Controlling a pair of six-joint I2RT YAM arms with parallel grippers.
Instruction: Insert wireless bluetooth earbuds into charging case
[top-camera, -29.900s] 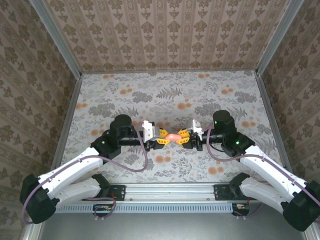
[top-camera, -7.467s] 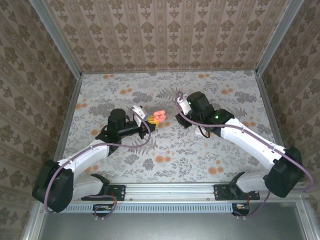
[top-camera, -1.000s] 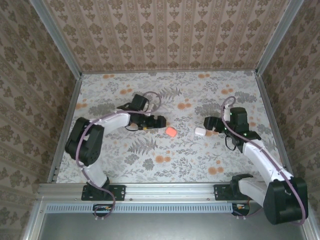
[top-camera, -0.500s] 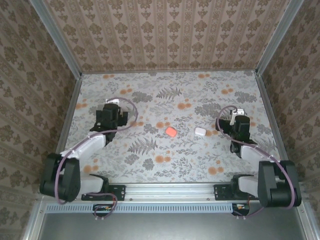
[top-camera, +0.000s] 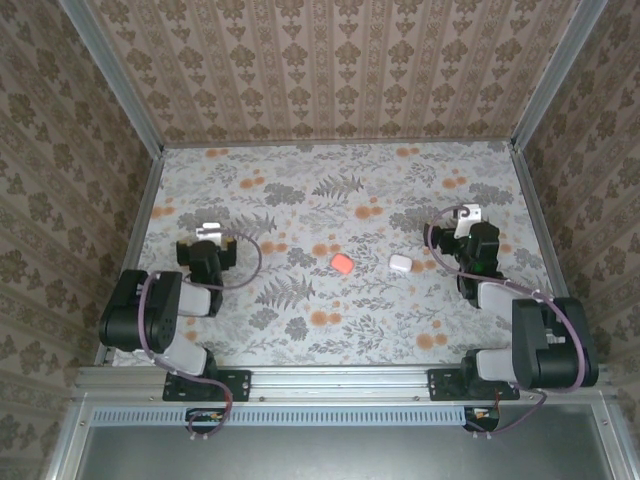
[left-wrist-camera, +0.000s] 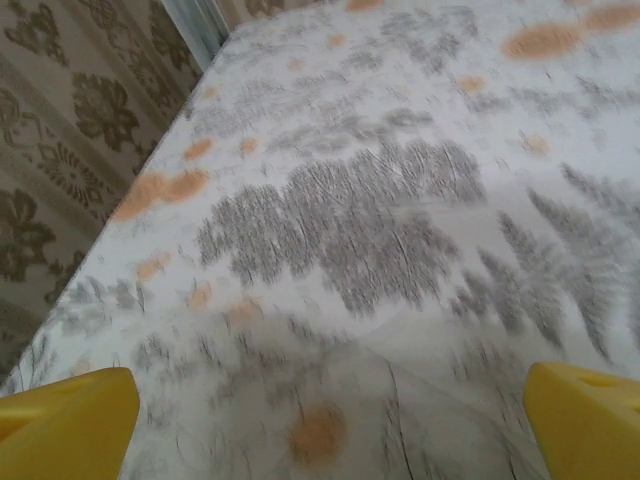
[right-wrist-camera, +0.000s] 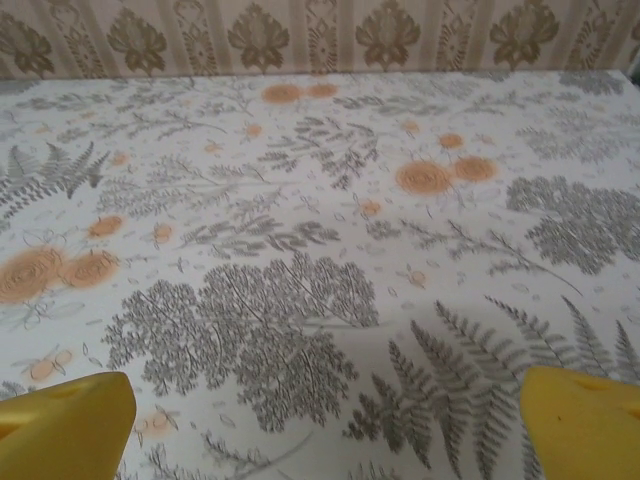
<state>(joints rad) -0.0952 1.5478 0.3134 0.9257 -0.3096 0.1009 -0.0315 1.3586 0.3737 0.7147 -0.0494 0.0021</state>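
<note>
From above, the charging case (top-camera: 341, 263) lies closed on the tabletop (top-camera: 330, 200) near its middle, a small coral-red rounded square with a smooth plastic look; to its right, near but apart from it, sits a white pebble-shaped object (top-camera: 401, 264). The left arm (top-camera: 200, 262) is folded back at the near left and the right arm (top-camera: 480, 250) at the near right, both well apart from the case; a second ago the left claw was just beside the case and the right claw just beside the white object, while both things have kept their places. The tabletop carries a print of grey ferns and orange flowers; the walls (top-camera: 330, 70) bear a brown damask pattern, edged by metal rails (top-camera: 115, 75).

From the left wrist, the left claw (left-wrist-camera: 325, 420) stands wide apart, nothing between its yellow wedge-shaped fingertips (left-wrist-camera: 70, 420); the print below is blurred.

From the right wrist, the right claw (right-wrist-camera: 322, 425) is likewise spread wide and empty, yellow fingertips (right-wrist-camera: 585, 420) at the bottom corners; the print is sharp up to the far wall.
</note>
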